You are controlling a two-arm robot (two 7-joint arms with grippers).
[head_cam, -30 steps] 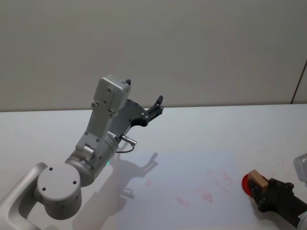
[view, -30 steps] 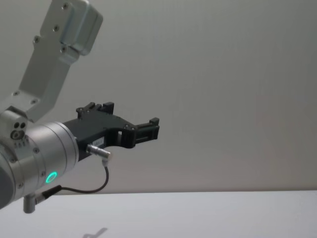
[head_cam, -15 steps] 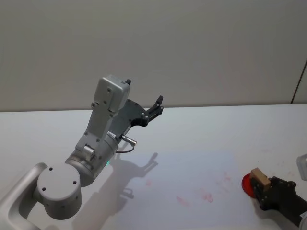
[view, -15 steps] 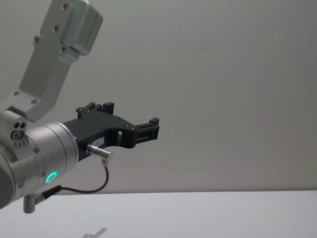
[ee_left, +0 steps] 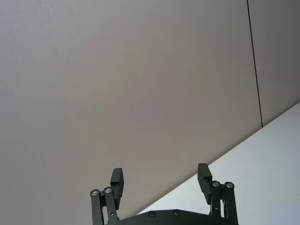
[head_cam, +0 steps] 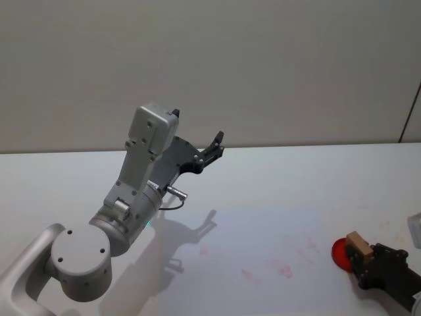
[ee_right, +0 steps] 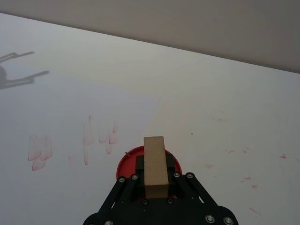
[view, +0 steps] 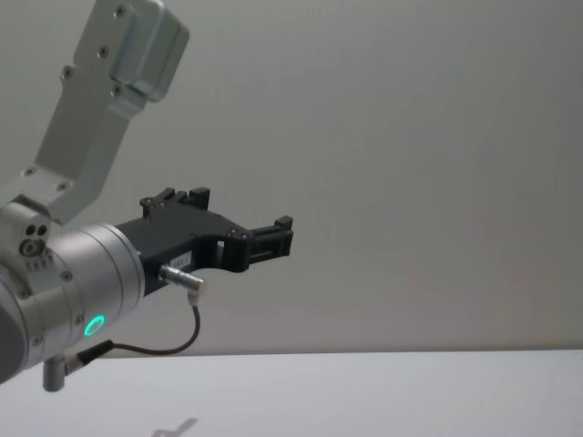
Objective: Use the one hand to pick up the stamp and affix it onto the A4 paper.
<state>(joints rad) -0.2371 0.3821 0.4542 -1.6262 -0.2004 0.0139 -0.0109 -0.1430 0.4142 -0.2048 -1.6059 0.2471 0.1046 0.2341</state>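
The stamp [head_cam: 356,242], a small tan wooden block, is held between the fingers of my right gripper [head_cam: 359,254] at the table's near right. My right gripper [ee_right: 155,169] is shut on the stamp [ee_right: 155,161], which stands over a round red ink pad [ee_right: 129,161]. The pad [head_cam: 338,251] lies just beyond the right edge of the A4 paper [head_cam: 256,243]. That pale sheet [ee_right: 65,112] carries several faint red stamp marks. My left gripper [head_cam: 214,146] hangs high above the table's left side, open and holding nothing [ee_left: 160,180].
The white table [head_cam: 316,178] runs back to a plain grey wall. My raised left arm [view: 82,291] with its green light stands over the table's left part and casts a shadow onto the paper. Faint red smudges mark the table right of the pad.
My right gripper has drawn slightly to the right with the stamp, so a bit more of the red pad shows. The left arm has not moved.
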